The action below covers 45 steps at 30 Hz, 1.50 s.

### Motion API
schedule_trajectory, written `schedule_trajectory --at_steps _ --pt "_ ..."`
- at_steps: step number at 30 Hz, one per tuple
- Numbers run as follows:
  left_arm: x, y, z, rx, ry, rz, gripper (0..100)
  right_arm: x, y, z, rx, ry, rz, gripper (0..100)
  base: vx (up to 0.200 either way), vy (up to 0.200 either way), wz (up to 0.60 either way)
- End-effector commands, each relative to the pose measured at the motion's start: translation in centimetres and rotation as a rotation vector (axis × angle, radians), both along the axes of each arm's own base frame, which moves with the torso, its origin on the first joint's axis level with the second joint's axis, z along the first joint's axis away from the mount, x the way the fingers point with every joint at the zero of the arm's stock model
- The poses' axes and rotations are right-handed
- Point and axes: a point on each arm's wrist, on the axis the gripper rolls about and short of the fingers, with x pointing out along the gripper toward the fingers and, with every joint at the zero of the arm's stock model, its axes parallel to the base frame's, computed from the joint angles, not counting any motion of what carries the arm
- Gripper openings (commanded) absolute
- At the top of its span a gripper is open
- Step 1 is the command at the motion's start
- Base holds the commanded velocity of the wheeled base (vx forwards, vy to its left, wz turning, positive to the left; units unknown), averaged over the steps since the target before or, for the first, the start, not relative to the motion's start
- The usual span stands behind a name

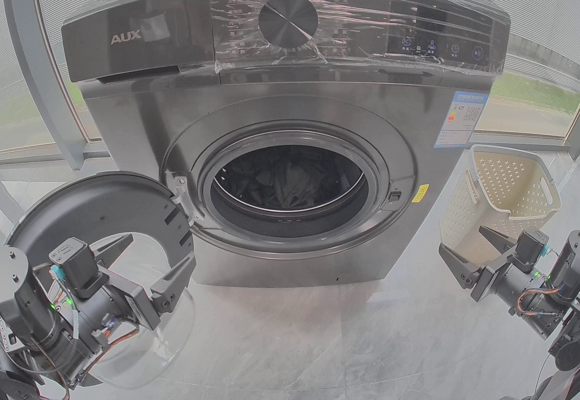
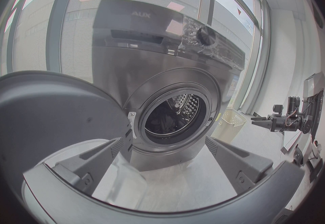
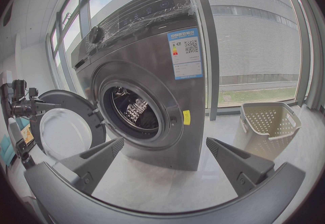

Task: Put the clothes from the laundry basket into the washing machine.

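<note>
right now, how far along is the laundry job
Done: dark clothes lie inside the washing machine, and the laundry basket looks empty. In hand: nothing; left gripper and right gripper are open and empty. Left: probably only shutting the door, which stands open.

The floor (image 1: 338,334) is pale, glossy stone-look tile with faint grey veining, and it runs back to the foot of the tall windows. The washing machine (image 1: 290,93), a grey front-loader, stands directly on it near the windows, its base flat on the tiles. The laundry basket (image 1: 483,220), cream plastic with perforated walls, stands upright on the floor just beside the machine's right front corner.
</note>
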Motion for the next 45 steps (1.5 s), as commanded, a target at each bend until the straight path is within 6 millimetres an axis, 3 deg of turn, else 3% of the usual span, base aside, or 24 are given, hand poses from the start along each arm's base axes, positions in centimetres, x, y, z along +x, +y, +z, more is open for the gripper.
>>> schedule_trajectory --at_steps 1,13,19,34,40,45 --pt "-1.4 2.0 0.7 -0.040 -0.052 0.032 100 -1.6 -0.7 0.6 -0.017 -0.009 0.007 100 -0.200 0.000 0.00" --pt "-3.8 4.8 -0.1 -0.010 -0.083 0.097 100 -6.1 -3.4 1.2 -0.053 0.045 -0.019 100 -0.200 0.000 0.00" --pt "-5.9 7.0 -0.9 -0.005 -0.120 0.164 100 -8.3 -5.1 1.3 -0.039 0.021 -0.110 100 0.000 0.000 0.00" --pt "-10.5 10.4 -4.4 0.037 -0.015 0.369 100 -15.4 -7.9 -1.5 -0.041 -0.047 -0.242 100 0.000 0.000 0.00" --pt "-11.5 10.9 -4.9 0.018 -0.032 0.454 100 -17.4 -8.0 -3.7 -0.064 -0.041 -0.237 100 0.000 0.000 0.00" --pt "-12.4 11.1 -5.6 0.024 -0.038 0.561 100 -18.1 -7.7 -4.0 -0.058 -0.053 -0.253 100 0.000 0.000 0.00"
